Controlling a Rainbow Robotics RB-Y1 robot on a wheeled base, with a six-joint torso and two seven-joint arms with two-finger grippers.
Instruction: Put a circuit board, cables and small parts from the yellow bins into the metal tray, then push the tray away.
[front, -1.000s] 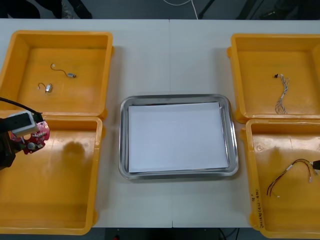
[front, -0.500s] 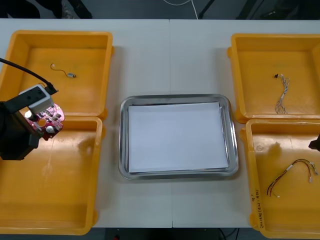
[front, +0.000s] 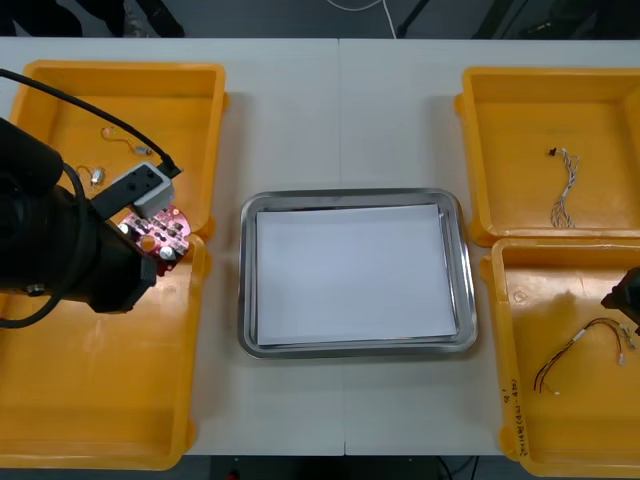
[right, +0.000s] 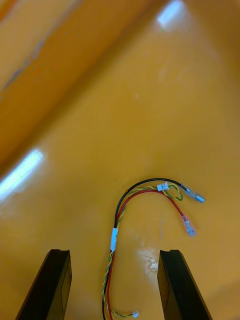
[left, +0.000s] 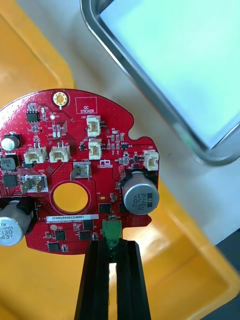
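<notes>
My left gripper is shut on the edge of a round red circuit board. In the front view the board hangs over the rims between the two left yellow bins, left of the metal tray, which is white inside. The tray's shiny corner lies just beyond the board in the left wrist view. My right gripper is open over the near right bin, above a red and yellow cable that lies between its fingers. That cable rests on the bin floor.
The far left bin holds small metal parts with thin wires. A pale twisted cable lies in the far right bin. The near left bin sits under my left arm.
My left arm has carried the circuit board to the right and away, from over the near left bin toward the tray. My right gripper has come in over the near right bin.
</notes>
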